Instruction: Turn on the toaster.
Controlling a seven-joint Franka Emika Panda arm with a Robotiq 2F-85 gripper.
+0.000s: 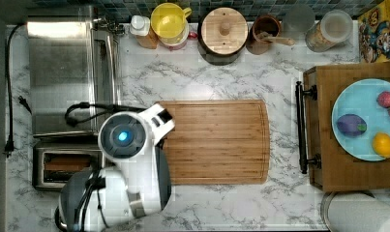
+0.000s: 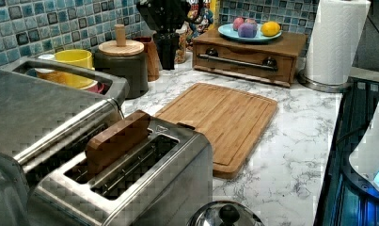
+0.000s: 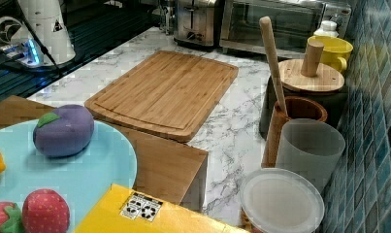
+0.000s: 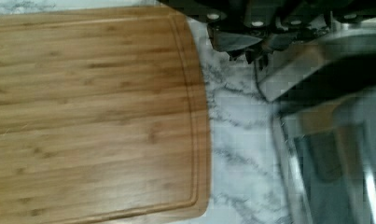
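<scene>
1. The gripper (image 4: 251, 49) hangs over the marble counter (image 4: 237, 135), between the board (image 4: 92, 112) and the toaster (image 4: 335, 154); it stands nearly shut.
2. The toaster (image 2: 130, 179) stands just beside the oven (image 2: 41, 117), at the top view's lower left, with a brown slice (image 2: 116, 139) in one slot.
3. A kettle (image 2: 225, 216) sits near it.

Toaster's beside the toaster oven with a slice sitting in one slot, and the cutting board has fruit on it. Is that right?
Not quite. The cutting board is bare, as the top view shows; the fruit sits on the blue plate on the wooden stand. The rest holds: the toaster stands beside the toaster oven with a slice in one slot.
</scene>
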